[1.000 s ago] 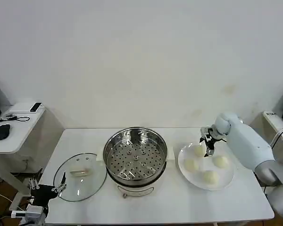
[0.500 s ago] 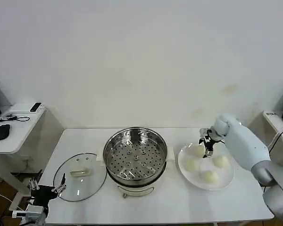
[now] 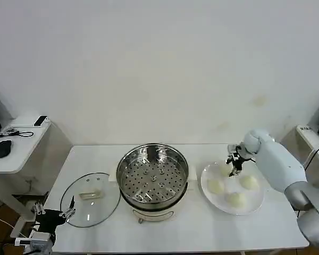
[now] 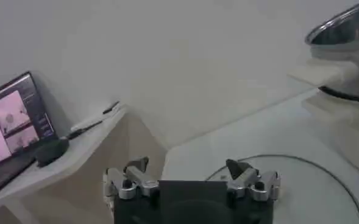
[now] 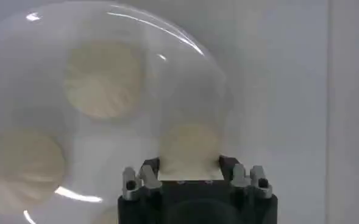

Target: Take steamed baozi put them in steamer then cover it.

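Four steamed baozi lie on a white plate at the right. My right gripper is down over the plate's far left part, shut on one steamed baozi that fills the gap between its fingers. The others rest loose on the plate. The steamer, a shiny perforated basket on a white base, stands empty at the table's middle. The cover, a glass lid, lies flat to its left. My left gripper hangs open off the table's front left corner.
A side desk with a mouse and a phone stands to the left, and a laptop sits on it. A white unit stands at the table's right end. Bare table lies in front of the steamer.
The right gripper has stayed over the same baozi, shifting only a few pixels left and back. The left arm has not moved.
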Robot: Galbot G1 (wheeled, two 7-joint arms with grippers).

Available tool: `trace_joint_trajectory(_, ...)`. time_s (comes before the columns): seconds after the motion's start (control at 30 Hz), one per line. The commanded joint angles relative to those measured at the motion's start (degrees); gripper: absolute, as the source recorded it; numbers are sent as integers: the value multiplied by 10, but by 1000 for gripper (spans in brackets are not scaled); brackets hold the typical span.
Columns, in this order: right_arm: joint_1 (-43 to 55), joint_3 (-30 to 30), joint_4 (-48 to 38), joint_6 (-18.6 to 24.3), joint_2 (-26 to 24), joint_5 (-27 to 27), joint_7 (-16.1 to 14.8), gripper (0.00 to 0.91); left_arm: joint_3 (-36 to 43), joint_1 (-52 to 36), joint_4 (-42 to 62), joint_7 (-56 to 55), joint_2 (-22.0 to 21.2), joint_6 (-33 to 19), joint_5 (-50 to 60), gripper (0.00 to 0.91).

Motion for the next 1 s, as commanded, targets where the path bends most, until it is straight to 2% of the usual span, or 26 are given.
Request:
trace_joint_trajectory(0.03,-2,2,5,3,-1,0,2,655,0,0,0,-1,0,0,0,907)
trace_joint_trajectory(0.17,10,1,34,-6,-18,21,-5,665,3,-1,4,-1,1,0,2,907)
trace_joint_trajectory(0.4,96,-39,113,-37,-39,110,-28,665,7,-2,5,-1,2,2,6,907)
trace_joint_trajectory(0.6,184,-88,144,-63,-8,184,-49,665,9,3,5,-1,4,2,9,907)
trace_joint_trajectory(0.77,216,-110,140,-60,39,208,-61,665,10,6,2,-4,0,2,11,907)
trace_joint_trajectory(0.83,219,-109,129,-44,61,227,-77,665,9,8,0,-4,0,2,10,907)
trace_joint_trajectory(0.87,220,-106,114,-2,80,237,-90,665,8,9,0,-4,0,2,8,907)
trace_joint_trajectory(0.9,222,-97,83,61,102,248,-105,665,7,10,0,-5,-1,2,7,907)
trace_joint_trajectory(1.0,226,-91,75,110,124,238,-121,665,5,12,1,-6,-3,2,8,907)
